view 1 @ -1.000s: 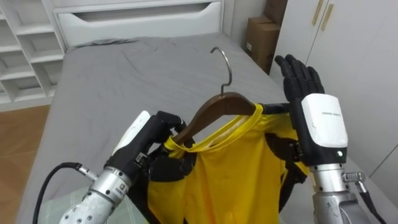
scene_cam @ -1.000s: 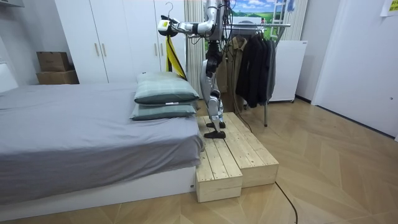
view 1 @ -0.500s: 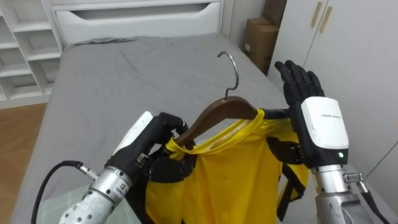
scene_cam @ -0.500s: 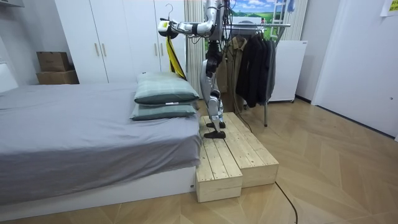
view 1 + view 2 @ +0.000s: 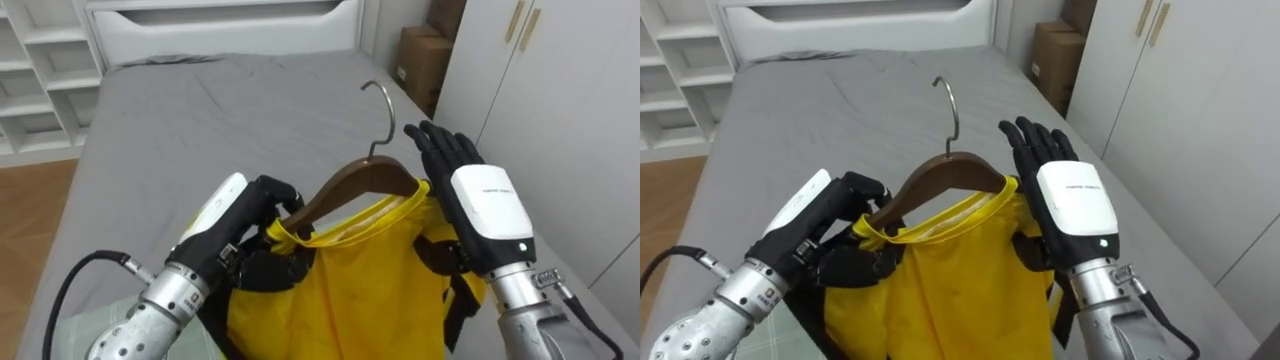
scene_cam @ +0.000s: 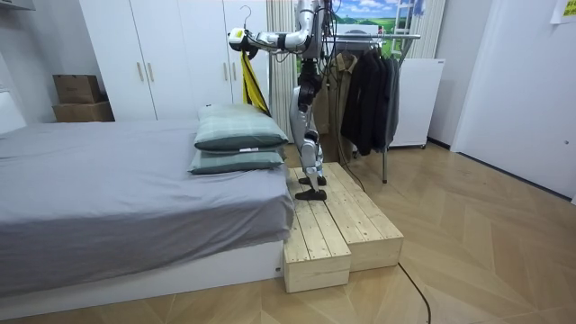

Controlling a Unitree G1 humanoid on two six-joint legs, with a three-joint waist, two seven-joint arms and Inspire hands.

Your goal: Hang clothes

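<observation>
A brown wooden hanger (image 5: 358,183) with a metal hook (image 5: 382,110) carries a yellow garment (image 5: 345,290) with dark trim. My left hand (image 5: 248,228) is shut on the hanger's left end, with the yellow collar bunched under its fingers. My right hand (image 5: 472,212) stands open, fingers straight and pointing up, its palm against the hanger's right shoulder. In the room view I stand on a wooden platform (image 6: 333,225) with both arms raised toward the room view's left, and the yellow garment (image 6: 252,83) hangs from them.
A grey bed (image 5: 200,110) lies below and ahead, with pillows (image 6: 238,135) at its end. White wardrobe doors (image 5: 540,110) and cardboard boxes (image 5: 420,60) stand to my right. A rack of dark clothes (image 6: 364,85) stands behind me.
My right hand has moved left and closed in on the hanger's right shoulder. The hook has drifted slightly right. The left hand keeps its hold.
</observation>
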